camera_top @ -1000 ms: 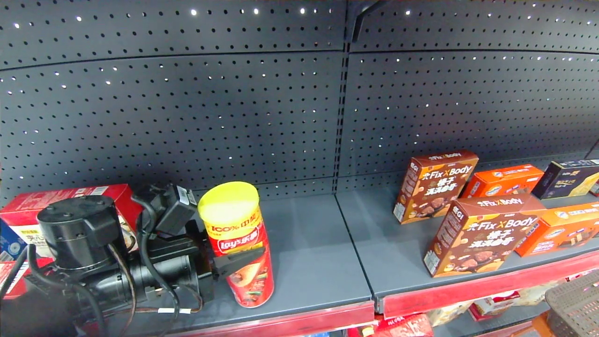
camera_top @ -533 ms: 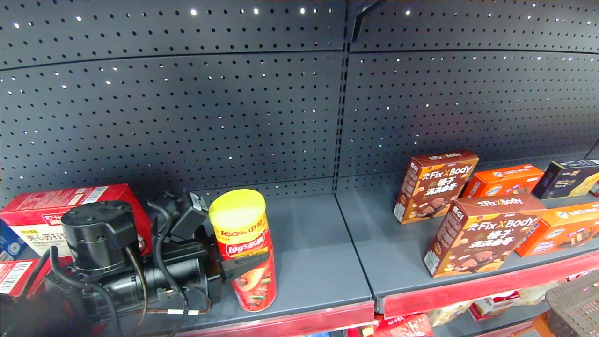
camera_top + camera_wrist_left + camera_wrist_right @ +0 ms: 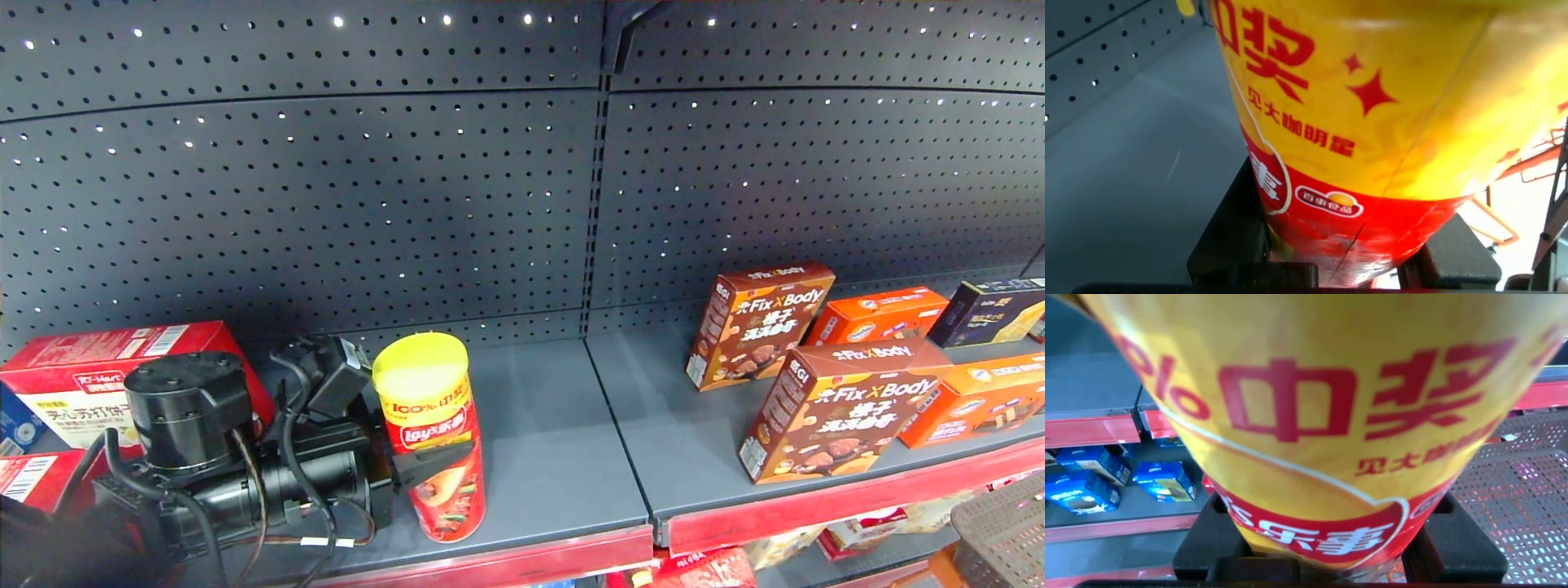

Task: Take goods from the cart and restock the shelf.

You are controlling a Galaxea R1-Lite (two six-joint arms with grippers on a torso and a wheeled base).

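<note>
Right gripper (image 3: pixel 1331 555): closed around a second can (image 3: pixel 1315 400), out of the head camera's frame.
Left gripper (image 3: pixel 437 467): clamped on the chip can (image 3: pixel 424 400), lower left of the frame.
Chip can: held upright, its base close to the red front lip (image 3: pixel 506 563) of the shelf (image 3: pixel 555 441).
Red box (image 3: pixel 82 376): set behind the arm, far left.
Risk: the can could be tipped over the lip if released tilted or nudged on withdrawal.
</note>
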